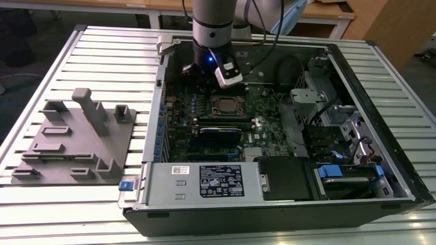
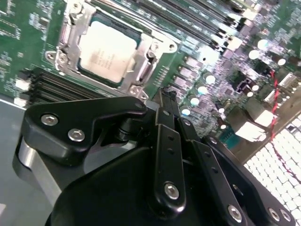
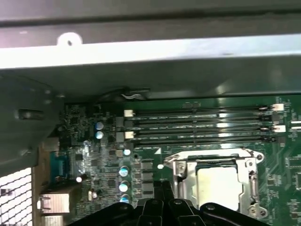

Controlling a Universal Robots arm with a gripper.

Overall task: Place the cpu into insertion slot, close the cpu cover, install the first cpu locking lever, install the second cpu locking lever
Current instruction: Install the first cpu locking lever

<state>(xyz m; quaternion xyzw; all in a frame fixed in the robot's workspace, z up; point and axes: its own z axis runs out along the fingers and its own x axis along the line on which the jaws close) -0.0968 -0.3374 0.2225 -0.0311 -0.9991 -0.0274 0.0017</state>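
Observation:
The cpu (image 2: 106, 47) is a pale silvery square lying in its socket on the green motherboard (image 2: 19, 28); it is also seen as cpu (image 3: 218, 186) and, small, as cpu (image 1: 228, 106). The cpu cover (image 2: 141, 66), a silvery frame, lies flat around the chip's edges, with thin lever wires along its sides; cover (image 3: 211, 157) looks the same. My gripper (image 2: 164, 94) is shut with nothing between its fingers. It hovers above the board beside the socket, not touching it. In the exterior view the gripper (image 1: 203, 71) hangs behind the socket, inside the open computer case.
The case walls (image 1: 153, 102) ring the motherboard. Memory slots (image 3: 197, 125) run beside the socket, and capacitors (image 3: 123, 172) stand near the fingers. A power supply (image 1: 204, 181) and drive bays (image 1: 340, 127) fill the case's front and right. A grey fixture (image 1: 75, 138) sits on the slatted table at the exterior view's left.

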